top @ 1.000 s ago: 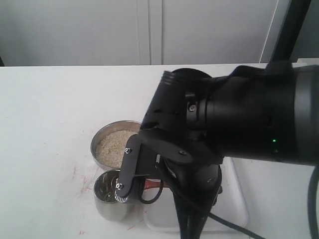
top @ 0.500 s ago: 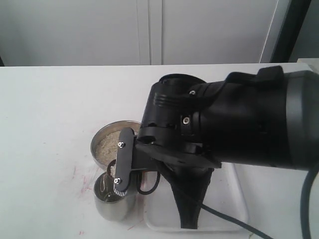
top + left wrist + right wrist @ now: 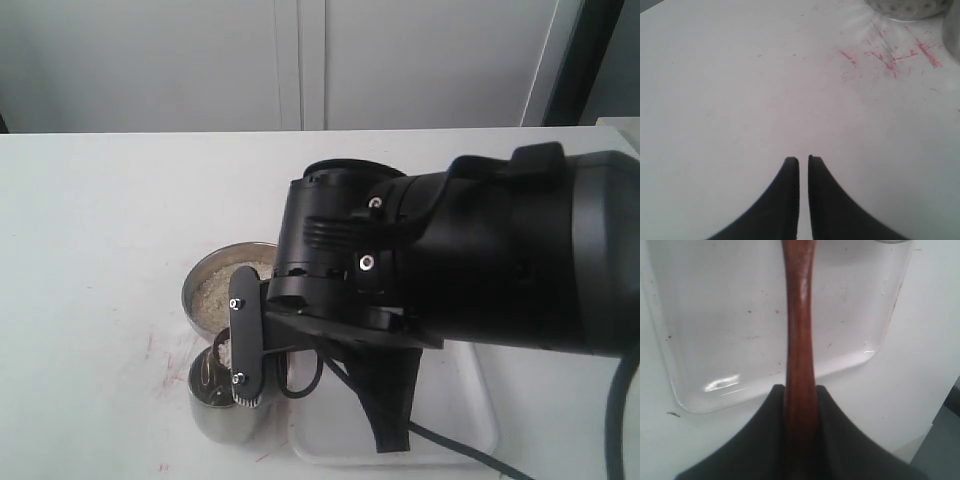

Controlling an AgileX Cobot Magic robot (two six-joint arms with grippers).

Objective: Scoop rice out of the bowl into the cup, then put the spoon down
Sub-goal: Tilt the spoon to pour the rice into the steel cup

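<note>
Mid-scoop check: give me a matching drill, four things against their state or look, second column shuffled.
1. bowl
2. spoon
3. left gripper
4. tray

A. closed, holding nothing
B. holds rice
C. white
D. clamped in the right gripper

Pairs: 1-B, 2-D, 3-A, 4-C
</note>
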